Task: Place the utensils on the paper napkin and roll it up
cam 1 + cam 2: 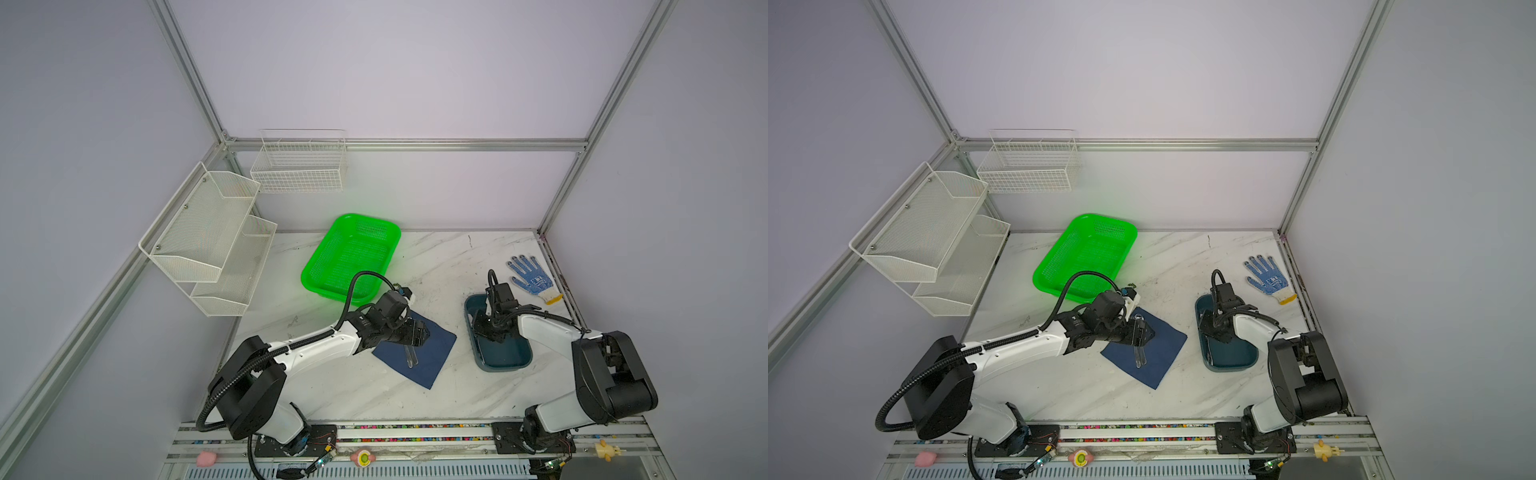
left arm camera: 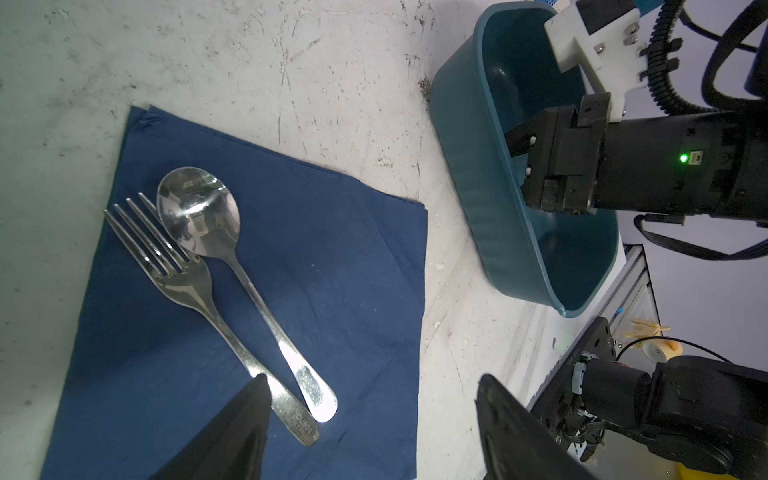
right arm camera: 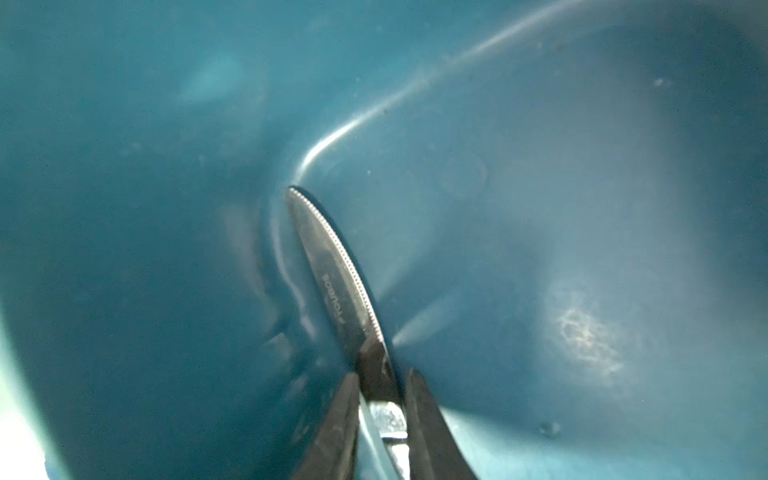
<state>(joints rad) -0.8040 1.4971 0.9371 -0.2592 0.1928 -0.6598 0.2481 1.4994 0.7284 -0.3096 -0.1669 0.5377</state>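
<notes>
A dark navy paper napkin (image 2: 332, 270) is lying flat on a white marble table (image 1: 436, 257), turned like a diamond in both top views. Two shiny utensils are resting on it side by side: a spoon (image 2: 199, 212) and a fork (image 2: 183, 282), with the spoon's bowl overlapping the fork's tines and the two handles running nearly parallel. The left gripper (image 2: 372, 376) is hovering over the handle end of the napkin with its jaws spread wide and nothing between them. One dark fingertip (image 2: 253, 399) is overlapping the fork's handle in the left wrist view, and contact cannot be judged. Just to the right of the napkin, apart from it, a dark teal tray (image 2: 465, 174) is sitting on the table. The right gripper (image 3: 382, 374) is reaching down inside it, its two fingers pinching a knife (image 3: 332, 270) near where the serrated blade meets the handle. The blade is pointing toward the crease where the tray's floor meets its wall. A green basket (image 1: 353, 257) is lying behind the napkin, and a blue-dotted work glove (image 1: 532, 278) is lying behind the tray.
</notes>
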